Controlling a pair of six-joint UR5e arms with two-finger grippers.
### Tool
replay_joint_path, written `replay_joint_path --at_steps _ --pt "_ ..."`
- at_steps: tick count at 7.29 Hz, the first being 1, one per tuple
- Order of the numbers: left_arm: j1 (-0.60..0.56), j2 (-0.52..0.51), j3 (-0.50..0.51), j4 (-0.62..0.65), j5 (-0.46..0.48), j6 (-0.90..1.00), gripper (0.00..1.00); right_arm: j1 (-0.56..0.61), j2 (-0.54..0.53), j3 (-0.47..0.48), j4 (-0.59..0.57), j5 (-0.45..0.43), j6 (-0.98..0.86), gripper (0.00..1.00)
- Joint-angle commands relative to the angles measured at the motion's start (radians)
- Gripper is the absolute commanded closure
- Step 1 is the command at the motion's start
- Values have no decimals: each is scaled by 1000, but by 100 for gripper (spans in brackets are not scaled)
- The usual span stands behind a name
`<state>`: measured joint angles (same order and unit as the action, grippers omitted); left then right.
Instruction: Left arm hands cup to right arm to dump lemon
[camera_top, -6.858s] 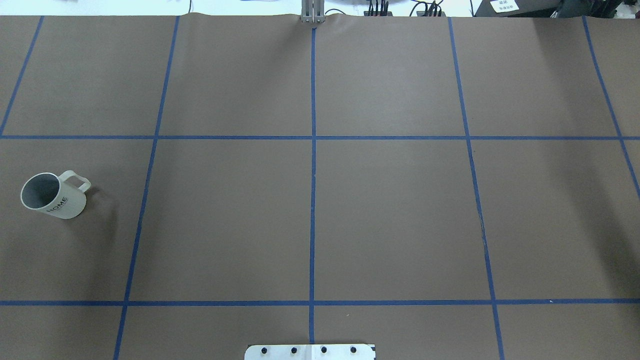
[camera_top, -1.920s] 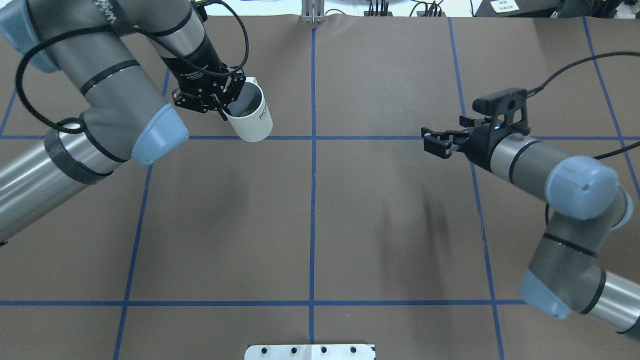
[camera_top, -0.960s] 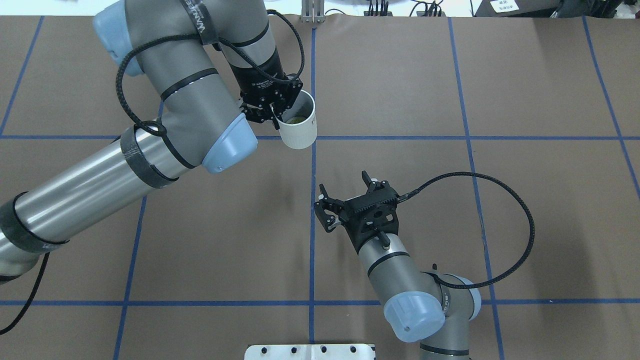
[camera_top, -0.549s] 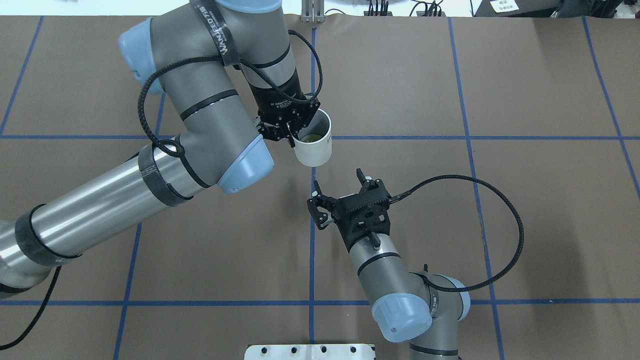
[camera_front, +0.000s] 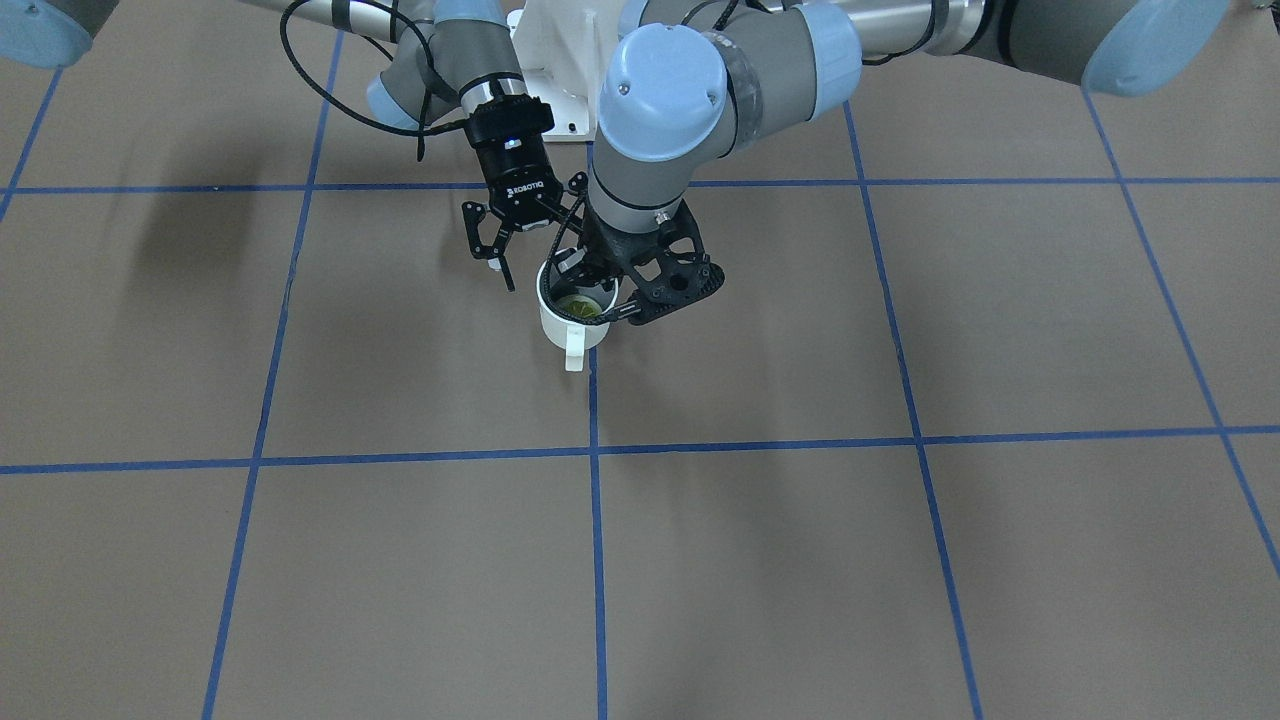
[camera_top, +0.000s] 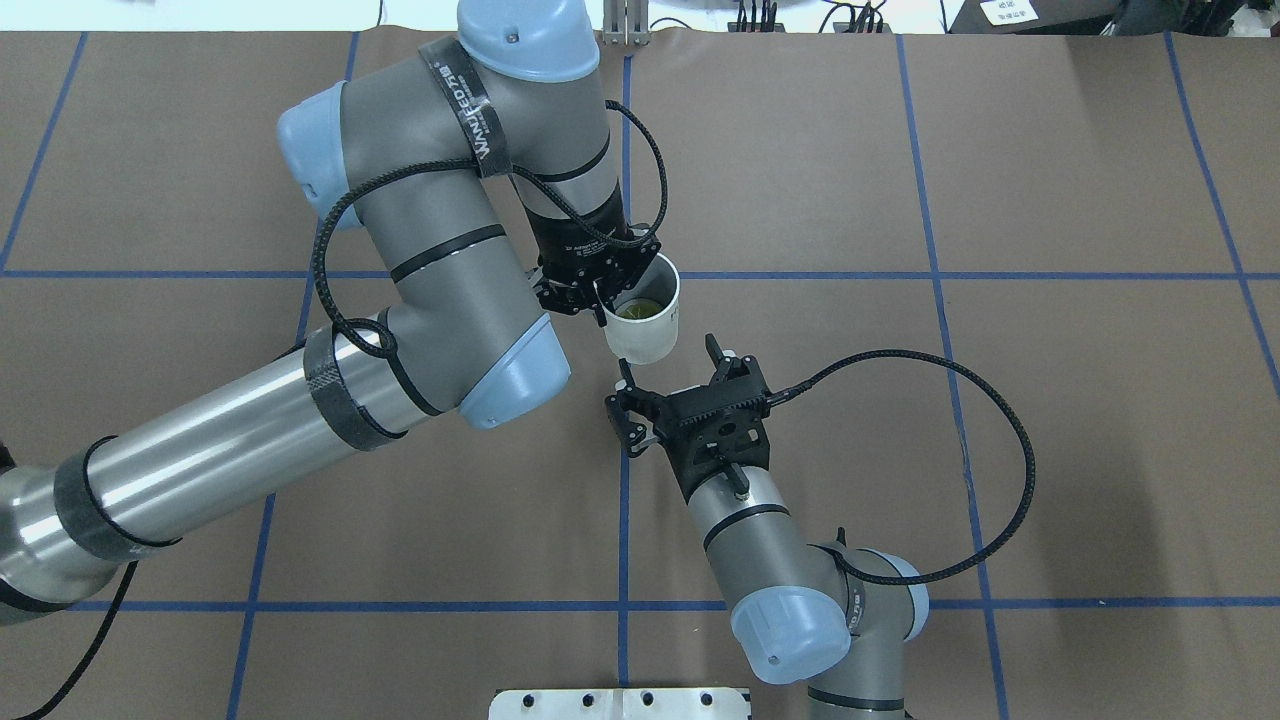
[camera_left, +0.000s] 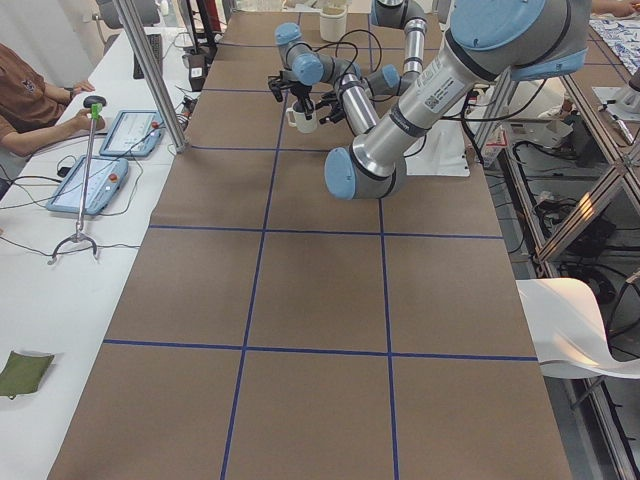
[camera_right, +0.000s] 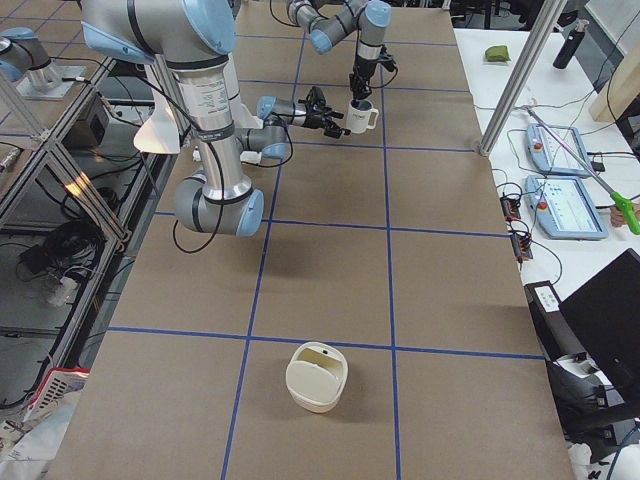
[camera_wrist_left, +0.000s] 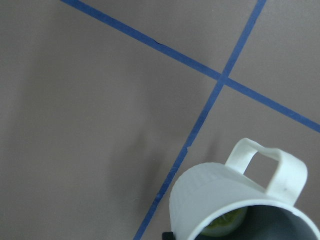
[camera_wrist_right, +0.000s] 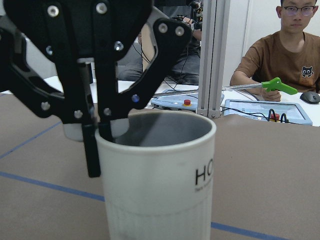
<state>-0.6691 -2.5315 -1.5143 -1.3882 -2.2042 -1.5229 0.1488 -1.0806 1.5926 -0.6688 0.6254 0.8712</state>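
The right claw (camera_top: 668, 358) stands spread wide and holds nothing. The cup (camera_top: 648, 335) is straight ahead of it, just short of its fingertips and not yet between them. The cup's long axis is upright, mouth up, with the lemon (camera_top: 637, 309) at the bottom. To one side, the left claw (camera_top: 606, 300) pinches the rim from above, one finger inside. The wall facing the right claw looks free for a side grasp, since the handle points away. The cup seems held off the brown tabletop (camera_top: 900, 420).
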Motion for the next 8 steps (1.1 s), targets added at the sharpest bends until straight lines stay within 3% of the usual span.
replay_joint_path --at_steps 1,8 --pt "19 -9 -1 0 1 0 100 0 1 -3 0 0 -1 2" --pt "60 -12 -9 1 1 -2 100 0 -1 -14 3 -3 0 2"
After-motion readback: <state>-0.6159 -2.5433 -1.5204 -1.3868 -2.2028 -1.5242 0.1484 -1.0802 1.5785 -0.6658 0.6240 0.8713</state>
